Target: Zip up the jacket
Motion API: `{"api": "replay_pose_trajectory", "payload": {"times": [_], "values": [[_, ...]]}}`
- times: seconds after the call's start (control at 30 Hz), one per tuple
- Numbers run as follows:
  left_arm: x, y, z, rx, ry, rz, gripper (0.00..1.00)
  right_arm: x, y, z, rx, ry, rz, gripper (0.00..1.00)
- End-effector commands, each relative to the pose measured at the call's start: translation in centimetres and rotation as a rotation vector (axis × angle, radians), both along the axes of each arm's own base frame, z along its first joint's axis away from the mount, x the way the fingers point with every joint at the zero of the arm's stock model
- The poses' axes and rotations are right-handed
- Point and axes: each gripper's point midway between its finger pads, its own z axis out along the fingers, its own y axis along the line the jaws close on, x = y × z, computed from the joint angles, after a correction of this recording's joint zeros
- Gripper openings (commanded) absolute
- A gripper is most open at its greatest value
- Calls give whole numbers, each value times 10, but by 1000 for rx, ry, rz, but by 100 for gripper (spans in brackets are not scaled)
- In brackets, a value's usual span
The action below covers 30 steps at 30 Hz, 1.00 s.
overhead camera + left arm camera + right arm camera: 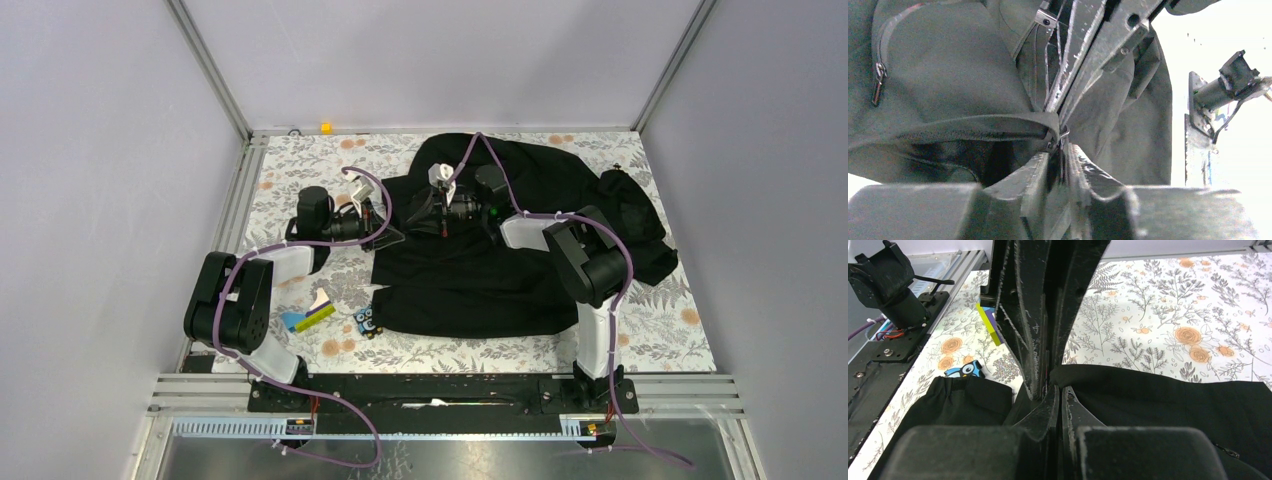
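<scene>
Zipping the jacket (470, 285), spread across the middle and far-right of the bench (660, 330), seemingly at the start: joining the two front edges. Black cloth pinched tip to tip by the left fingers (1038, 175) and the right fingers (1045, 410), only the right pair pressed together. Next, likely: seating the pin, then pulling the slider. From the left wrist only: a metal glint at the pinch, perhaps the slider, and a pocket zip (878, 82).

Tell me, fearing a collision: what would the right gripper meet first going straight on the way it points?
The fingers of the left gripper, directly ahead at the jacket edge; seemingly almost touching, though depth is unclear.
</scene>
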Motion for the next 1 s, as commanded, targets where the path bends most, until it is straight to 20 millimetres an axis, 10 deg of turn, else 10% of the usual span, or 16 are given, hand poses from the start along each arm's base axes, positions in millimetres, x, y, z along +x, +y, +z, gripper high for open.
{"api": "replay_pose_trajectory", "payload": {"times": [0.0,0.17,0.2,0.23,0.6,0.97], "values": [[1,-10,20,-4,-68,4,32,-22,25,22,26,-116,83,0],[-14,-7,28,-28,-35,25,48,-18,25,18,14,-117,71,0],[-17,-6,31,-28,-23,29,81,-17,25,18,13,-116,66,0],[-19,-5,33,-23,-14,42,90,-17,25,18,13,-117,63,0],[-27,35,98,-145,184,349,86,-12,25,16,8,-110,27,0],[44,48,48,-110,723,626,70,-9,26,9,-13,-94,0,0]]}}
